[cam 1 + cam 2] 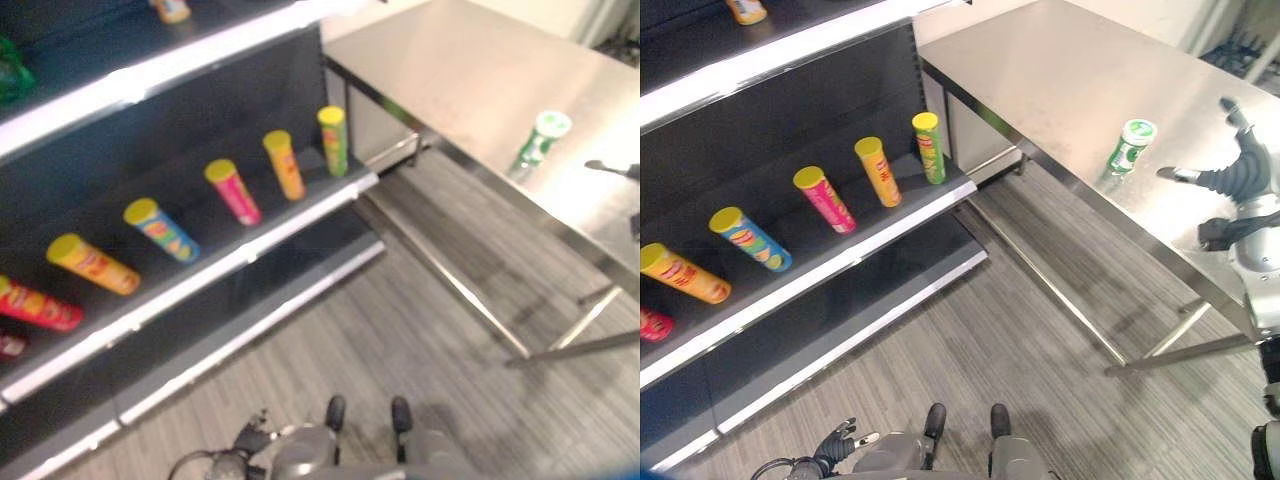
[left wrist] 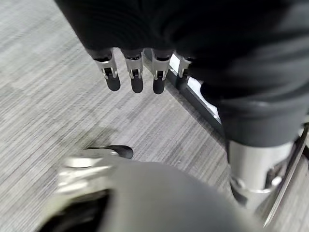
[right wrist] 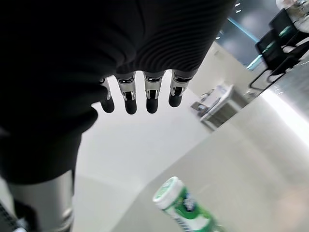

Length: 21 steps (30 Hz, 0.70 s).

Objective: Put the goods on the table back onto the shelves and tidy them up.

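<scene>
Green can (image 1: 1131,146) upright on the table (image 1: 1060,80)

Right hand (image 1: 1238,172) beside it, fingers spread, holding nothing; left hand (image 2: 135,72) low, fingers relaxed, thumb visible.

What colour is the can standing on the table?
Green and white, with a white lid; the can shows best in the right eye view.

No print can be read — the shelf tubes (image 1: 878,170) and the green can (image 1: 1129,146) seem patterned, nothing legible.

Bright overhead glare on steel table (image 1: 480,70)
</scene>
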{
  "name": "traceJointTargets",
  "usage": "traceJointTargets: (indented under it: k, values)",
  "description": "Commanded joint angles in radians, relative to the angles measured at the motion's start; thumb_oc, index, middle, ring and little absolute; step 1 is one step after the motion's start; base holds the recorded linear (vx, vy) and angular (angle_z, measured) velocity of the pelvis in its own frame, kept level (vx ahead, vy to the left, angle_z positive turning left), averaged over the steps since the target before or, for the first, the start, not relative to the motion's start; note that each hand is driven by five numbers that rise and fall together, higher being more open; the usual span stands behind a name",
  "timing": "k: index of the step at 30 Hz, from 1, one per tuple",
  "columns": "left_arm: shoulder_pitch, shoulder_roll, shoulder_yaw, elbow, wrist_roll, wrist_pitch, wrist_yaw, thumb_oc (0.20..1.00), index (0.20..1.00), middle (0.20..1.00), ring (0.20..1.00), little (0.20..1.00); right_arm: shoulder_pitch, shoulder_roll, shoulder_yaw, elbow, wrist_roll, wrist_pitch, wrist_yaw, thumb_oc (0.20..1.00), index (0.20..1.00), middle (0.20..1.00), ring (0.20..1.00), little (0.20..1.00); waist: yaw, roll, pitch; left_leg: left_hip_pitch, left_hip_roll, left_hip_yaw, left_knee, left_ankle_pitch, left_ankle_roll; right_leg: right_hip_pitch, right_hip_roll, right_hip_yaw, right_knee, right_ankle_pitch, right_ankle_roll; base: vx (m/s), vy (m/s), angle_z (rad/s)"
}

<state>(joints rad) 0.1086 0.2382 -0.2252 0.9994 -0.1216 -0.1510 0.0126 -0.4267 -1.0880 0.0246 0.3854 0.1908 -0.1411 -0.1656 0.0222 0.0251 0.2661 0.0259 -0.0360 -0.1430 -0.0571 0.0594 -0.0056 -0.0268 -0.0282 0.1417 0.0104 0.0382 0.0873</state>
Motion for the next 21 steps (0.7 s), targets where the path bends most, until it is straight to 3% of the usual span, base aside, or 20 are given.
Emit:
traceJointTargets:
  k: [1, 3, 5, 11, 21]
  values:
    - [-0.105, 0.155, 0.161, -0.059, -0.076, 0.020, 0.075, 1.000, 1.000, 1.000, 1.000, 1.000, 0.213, 0.188, -0.257, -0.094, -0.017, -0.007, -0.090, 1.000, 1.000, 1.000, 1.000, 1.000, -0.017, -0.105, -0.090, 0.008, 0.076, 0.102, -0.030, -0.120, -0.052, -0.085, -0.082, -0.211, 0.175, -0.036, 0.082, 0.00, 0.087, -0.15]
    - [-0.104, 0.156, 0.159, -0.058, -0.068, 0.018, 0.073, 1.000, 1.000, 1.000, 1.000, 1.000, 0.222, 0.184, -0.270, -0.086, -0.016, -0.005, -0.090, 1.000, 1.000, 1.000, 1.000, 1.000, -0.022, -0.106, -0.092, 0.002, 0.074, 0.095, -0.030, -0.113, -0.053, -0.061, -0.073, -0.194, 0.133, -0.033, 0.094, 0.00, 0.022, 0.11]
    - [-0.100, 0.149, 0.162, -0.047, -0.063, 0.020, 0.062, 1.000, 1.000, 1.000, 1.000, 1.000, 0.237, 0.174, -0.285, -0.091, -0.021, -0.005, -0.093, 1.000, 1.000, 1.000, 1.000, 1.000, -0.023, -0.113, -0.097, 0.010, 0.069, 0.093, -0.030, -0.114, -0.056, -0.035, -0.053, -0.178, 0.050, -0.055, 0.078, 0.03, -0.013, -0.01]
    - [-0.061, 0.125, 0.176, -0.027, -0.060, 0.018, 0.048, 1.000, 1.000, 1.000, 1.000, 1.000, 0.265, 0.148, -0.324, -0.099, -0.031, -0.012, -0.088, 1.000, 1.000, 1.000, 1.000, 1.000, -0.017, -0.127, -0.132, 0.023, 0.073, 0.110, -0.030, -0.125, -0.065, 0.042, -0.037, -0.186, -0.090, -0.033, 0.065, 0.04, -0.036, -0.07]
    - [-0.056, 0.109, 0.162, -0.049, -0.050, 0.017, 0.039, 1.000, 1.000, 1.000, 1.000, 1.000, 0.293, 0.122, -0.335, -0.185, -0.060, -0.020, -0.062, 1.000, 1.000, 1.000, 1.000, 1.000, -0.032, -0.120, -0.142, 0.047, 0.092, 0.130, -0.030, -0.130, -0.076, 0.065, -0.028, -0.186, -0.088, -0.052, 0.057, 0.02, -0.044, -0.02]
